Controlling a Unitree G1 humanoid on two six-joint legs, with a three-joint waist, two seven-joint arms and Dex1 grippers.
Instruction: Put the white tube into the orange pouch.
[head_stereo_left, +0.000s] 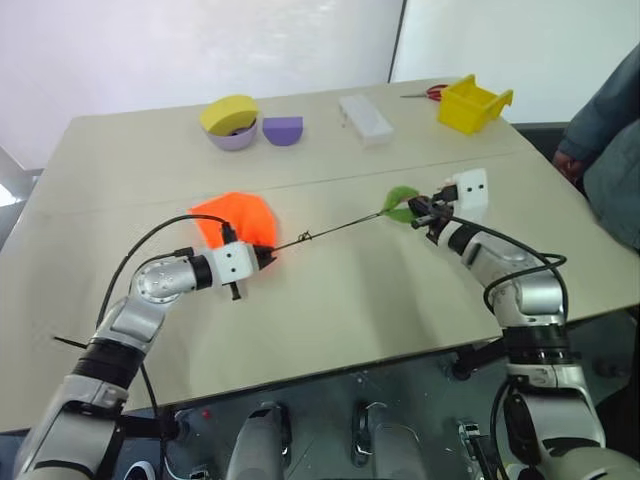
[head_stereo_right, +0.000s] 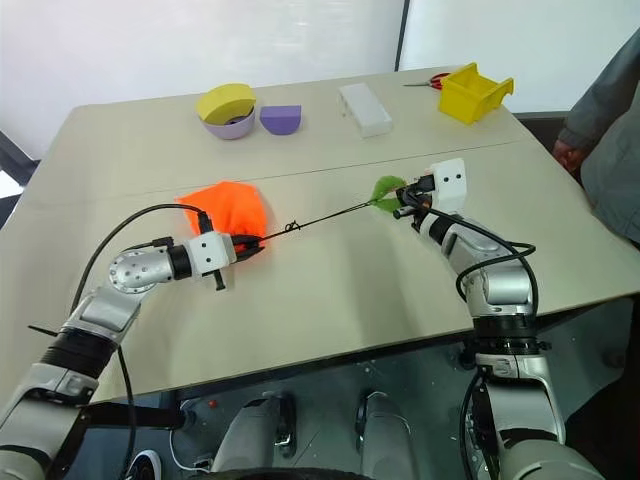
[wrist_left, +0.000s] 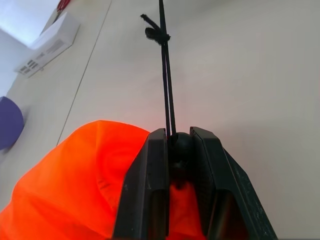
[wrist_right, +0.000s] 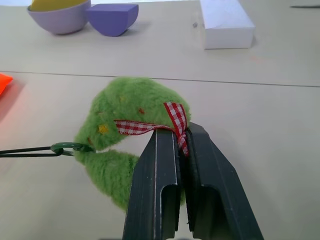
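Orange fabric drawstring pouch (head_stereo_left: 236, 222), bright and soft, lies bunched and puffed on the beige tabletop (head_stereo_left: 330, 300), directly behind and partly under our left gripper (wrist_left: 178, 150). That gripper's two black fingers are pressed together on the dark bead-like stopper at the pouch's gathered mouth, with orange cloth showing between and beneath them. From this pinch the thin dark cord (head_stereo_left: 335, 228) runs taut, knotted a little way along, across to our right gripper (wrist_right: 182, 137), well apart from the left. The right gripper's fingers are pinched on a red-and-white checked ribbon tied on the green fuzzy ring (wrist_right: 127, 135) at the cord's far end.

We cannot make out the white tube on the table. With the mouth gathered tight at the stopper and the cord pulled straight between both grippers, we judge that the tube is probably inside already and that we are drawing the pouch closed; we cannot confirm this, as nothing of the pouch's inside is visible. What seems left is finishing the cinch and letting go.

Beyond the grippers, at the far side of the table, stand a lilac bowl with a yellow lid (head_stereo_left: 231, 124), a purple half-round block (head_stereo_left: 283, 130), a clear-white rectangular box (head_stereo_left: 366, 118), a yellow plastic bin (head_stereo_left: 473, 105) and red-handled scissors (head_stereo_left: 432, 93). A person's grey sleeve (head_stereo_left: 612, 130) shows at the table's right edge.
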